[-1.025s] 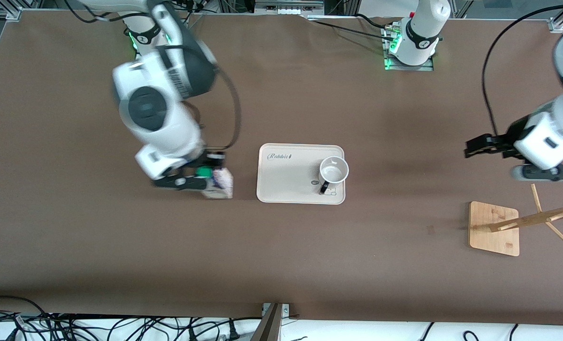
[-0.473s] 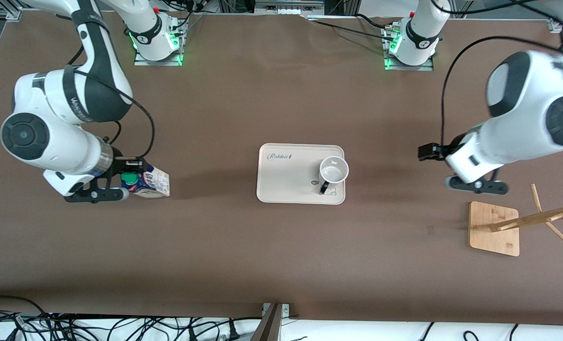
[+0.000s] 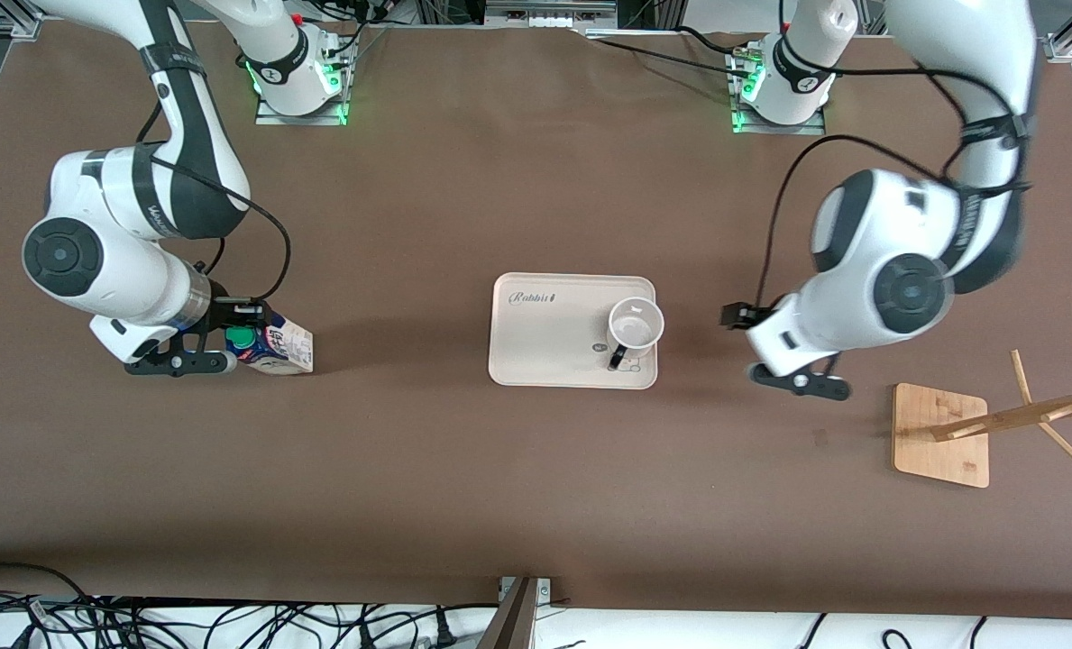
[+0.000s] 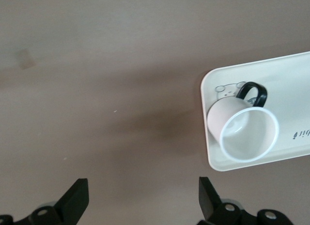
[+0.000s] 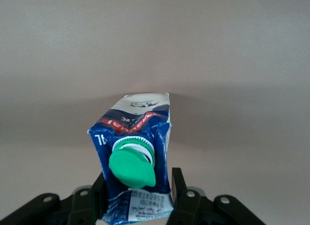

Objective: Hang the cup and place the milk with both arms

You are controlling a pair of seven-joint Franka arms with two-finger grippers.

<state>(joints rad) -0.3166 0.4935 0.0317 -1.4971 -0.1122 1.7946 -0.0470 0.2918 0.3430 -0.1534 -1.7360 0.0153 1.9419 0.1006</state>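
Note:
The white mug (image 3: 635,325) stands upright on the cream tray (image 3: 545,356), at the tray's end toward the left arm, with its black handle toward the front camera. It also shows in the left wrist view (image 4: 242,130). My left gripper (image 3: 759,348) is open and empty over the bare table between the tray and the wooden rack; its jaws (image 4: 141,191) stand wide apart. My right gripper (image 3: 229,341) is shut on the blue and white milk carton (image 3: 281,348) with the green cap (image 5: 131,167), over the table toward the right arm's end, well away from the tray.
A wooden mug rack on a square base (image 3: 939,434) stands toward the left arm's end, nearer the front camera than the tray, with pegs on its post (image 3: 1031,413). The tray edge (image 4: 290,75) shows in the left wrist view. Cables lie along the table's near edge.
My right gripper has carried the milk carton from beside the tray toward the right arm's end. My left gripper has moved from the table's end toward the tray and mug.

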